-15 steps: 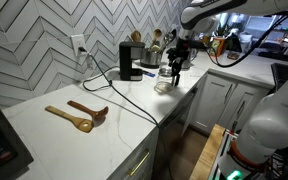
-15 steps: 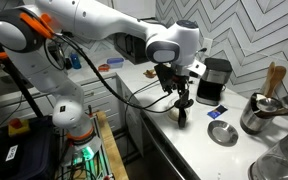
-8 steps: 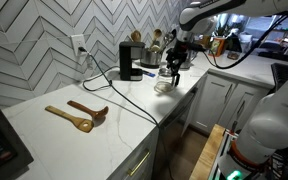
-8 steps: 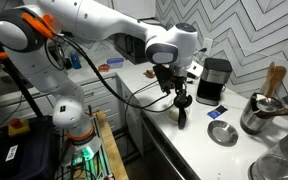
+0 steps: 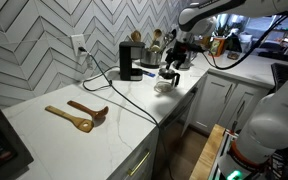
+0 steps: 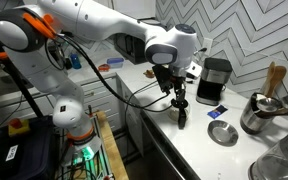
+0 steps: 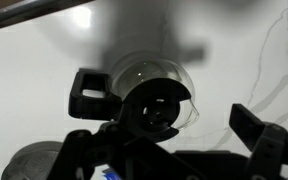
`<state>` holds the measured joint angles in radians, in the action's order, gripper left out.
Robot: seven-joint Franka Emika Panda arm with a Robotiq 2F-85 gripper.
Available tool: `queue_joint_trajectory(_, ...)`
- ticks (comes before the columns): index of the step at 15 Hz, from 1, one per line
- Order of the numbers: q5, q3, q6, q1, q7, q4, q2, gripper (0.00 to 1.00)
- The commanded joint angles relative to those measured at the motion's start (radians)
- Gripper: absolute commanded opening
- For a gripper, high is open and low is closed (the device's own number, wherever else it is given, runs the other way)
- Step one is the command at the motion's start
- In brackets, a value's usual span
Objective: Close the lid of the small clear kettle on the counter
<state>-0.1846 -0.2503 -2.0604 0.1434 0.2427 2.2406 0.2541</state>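
The small clear glass kettle (image 5: 166, 82) stands on the white counter (image 5: 104, 135) near its front edge, and also shows in an exterior view (image 6: 182, 117). In the wrist view I look straight down on it: its glass rim (image 7: 179, 75) is round, and the dark lid (image 7: 156, 110) covers most of the mouth, offset to the lower left. My gripper (image 7: 174, 115) is open, with one dark finger on each side of the kettle. It hangs just above the kettle top in both exterior views (image 5: 172, 64) (image 6: 180, 98). I cannot tell whether the lid is fully down.
A black coffee machine (image 5: 130, 61) stands behind the kettle, with a black cable (image 5: 114, 95) trailing across the counter. Wooden spoons (image 5: 79, 116) lie further along. A round metal dish (image 6: 222, 133) and a pot of utensils (image 6: 262, 112) sit beyond the kettle.
My gripper has dropped slightly over the kettle top. The kettle and the other things have stayed in place.
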Motion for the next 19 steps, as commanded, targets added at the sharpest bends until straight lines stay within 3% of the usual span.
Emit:
queue_joint_trajectory(1,-0.023,0.000,0.004,0.001,0.025,0.011,0.019,1.00)
queue_joint_trajectory(14,0.113,0.045,0.020,0.001,0.014,-0.027,0.152,1.00)
queue_joint_trajectory(19,0.102,0.039,0.005,-0.006,0.003,-0.039,0.138,1.00)
